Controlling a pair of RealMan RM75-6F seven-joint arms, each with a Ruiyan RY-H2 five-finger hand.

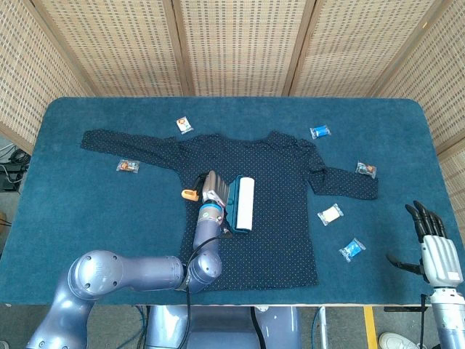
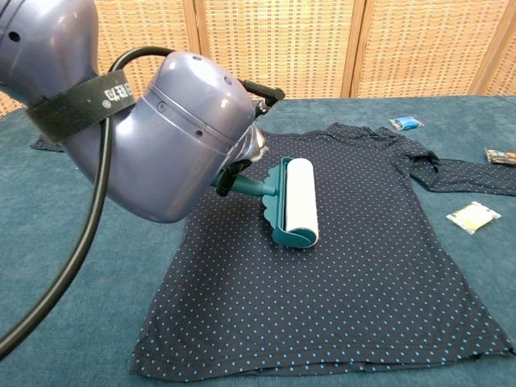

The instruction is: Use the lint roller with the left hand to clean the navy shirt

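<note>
I have the left robot hand [image 1: 213, 187] clamped on the handle of the teal lint roller with the white drum [image 1: 243, 203], which lies on the middle of the dotted navy shirt [image 1: 280, 240], its long axis running collar to hem, so unrolled cloth lies beside the drum.
</note>
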